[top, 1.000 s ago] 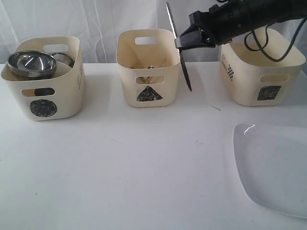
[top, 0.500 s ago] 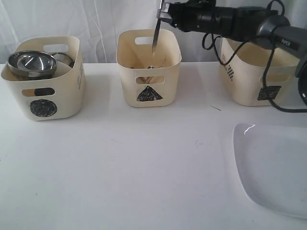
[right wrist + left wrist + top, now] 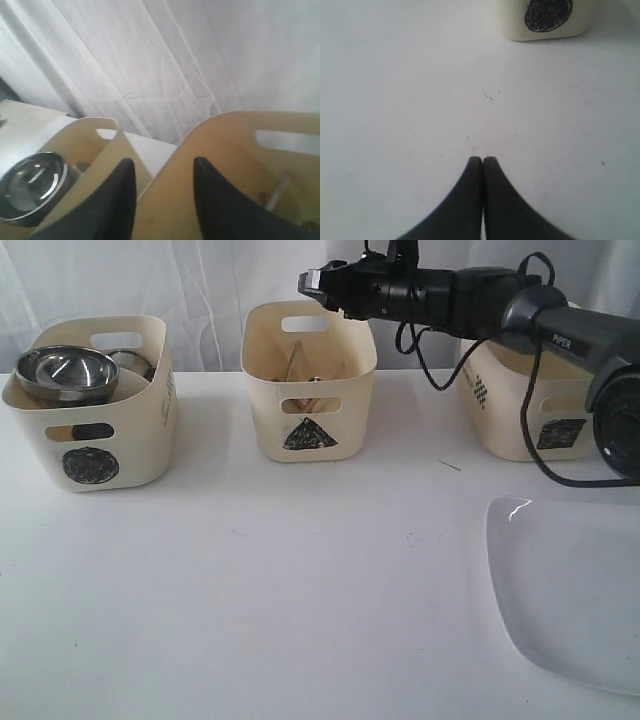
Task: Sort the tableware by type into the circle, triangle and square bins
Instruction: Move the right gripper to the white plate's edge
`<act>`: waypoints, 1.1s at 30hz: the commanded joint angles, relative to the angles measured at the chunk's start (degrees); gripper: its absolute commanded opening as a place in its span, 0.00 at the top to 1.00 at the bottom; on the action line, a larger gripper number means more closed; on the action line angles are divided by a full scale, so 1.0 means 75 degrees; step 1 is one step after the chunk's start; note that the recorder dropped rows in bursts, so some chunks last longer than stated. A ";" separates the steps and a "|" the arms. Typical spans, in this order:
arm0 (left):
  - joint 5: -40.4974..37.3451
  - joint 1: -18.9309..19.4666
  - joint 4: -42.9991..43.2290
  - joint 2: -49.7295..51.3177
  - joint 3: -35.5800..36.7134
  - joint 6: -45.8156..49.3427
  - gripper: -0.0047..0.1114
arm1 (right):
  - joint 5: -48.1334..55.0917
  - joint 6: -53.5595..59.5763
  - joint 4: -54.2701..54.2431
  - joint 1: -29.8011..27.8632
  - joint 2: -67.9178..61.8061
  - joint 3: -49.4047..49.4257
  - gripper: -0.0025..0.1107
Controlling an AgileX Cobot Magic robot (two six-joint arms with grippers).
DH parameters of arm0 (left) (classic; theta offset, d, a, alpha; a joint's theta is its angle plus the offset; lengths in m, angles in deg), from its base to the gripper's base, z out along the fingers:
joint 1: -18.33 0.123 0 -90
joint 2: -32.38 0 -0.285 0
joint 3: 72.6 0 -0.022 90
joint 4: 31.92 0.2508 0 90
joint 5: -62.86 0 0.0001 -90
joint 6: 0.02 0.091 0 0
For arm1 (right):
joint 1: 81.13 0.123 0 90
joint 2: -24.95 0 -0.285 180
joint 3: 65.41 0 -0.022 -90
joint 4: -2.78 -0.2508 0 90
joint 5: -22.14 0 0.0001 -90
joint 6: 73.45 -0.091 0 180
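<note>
My right gripper (image 3: 310, 282) hangs open and empty over the back rim of the triangle bin (image 3: 309, 436); its fingers (image 3: 125, 172) frame that bin's wall (image 3: 230, 165). A knife (image 3: 293, 358) leans inside the bin among other cutlery (image 3: 278, 192). The circle bin (image 3: 92, 462) holds a steel bowl (image 3: 66, 370) and a steel mug (image 3: 128, 361). The large white plate (image 3: 575, 590) lies on the table at the front right. Over bare table near the circle bin (image 3: 547, 17), my left gripper (image 3: 483, 160) is shut on nothing. The white bowl is hidden.
The square bin (image 3: 545, 410) stands at the back right, with the right arm (image 3: 480, 300) and its cables passing above its front. A white curtain (image 3: 200, 280) hangs behind the bins. The white table (image 3: 300, 590) spreads in front.
The right gripper swung left over the triangle bin carrying the knife, then opened. The knife now lies in that bin. The gripper has moved further left.
</note>
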 commanded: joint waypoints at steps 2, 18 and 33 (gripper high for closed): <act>0.0022 0.0015 -0.0052 -0.0040 0.0033 0.0007 0.96 | 0.1118 -0.3211 0.2175 -0.0632 0.0780 -0.0043 0.87; 0.0022 0.0015 -0.0052 -0.0040 0.0033 0.0007 0.96 | 0.3566 -0.6157 0.6649 -0.3827 0.4148 0.1237 0.98; 0.0022 0.0015 -0.0052 -0.0040 0.0033 0.0007 0.96 | 0.3908 -0.5863 0.7064 -0.6480 0.4230 0.4653 0.98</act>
